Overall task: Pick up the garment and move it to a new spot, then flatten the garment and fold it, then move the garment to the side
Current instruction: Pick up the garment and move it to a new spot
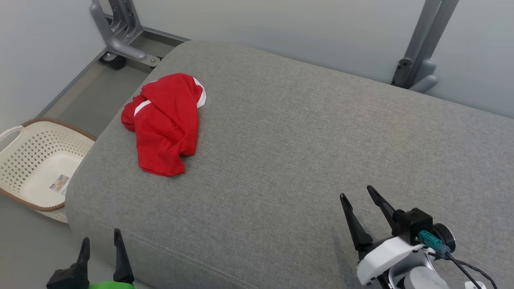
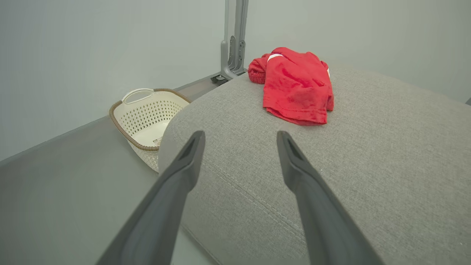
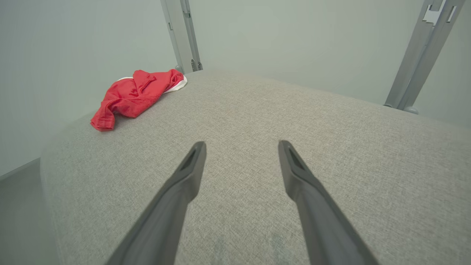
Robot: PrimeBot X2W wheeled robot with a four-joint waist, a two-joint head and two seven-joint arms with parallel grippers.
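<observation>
Red with white trim, the garment (image 1: 166, 124) lies crumpled in soft folds near the far left corner of the grey woven cushion (image 1: 301, 140), well apart from both tools. Head and left wrist views take in a cream perforated basket (image 1: 60, 125) with a brown rim, on the floor beside the cushion's left edge; the right wrist view instead gives the bare, rounded cushion reaching to a grey metal post (image 3: 419, 55). Left tool (image 1: 101, 237) hovers at the near left corner, right tool (image 1: 356, 192) over the near right part, both spread wide and holding nothing
</observation>
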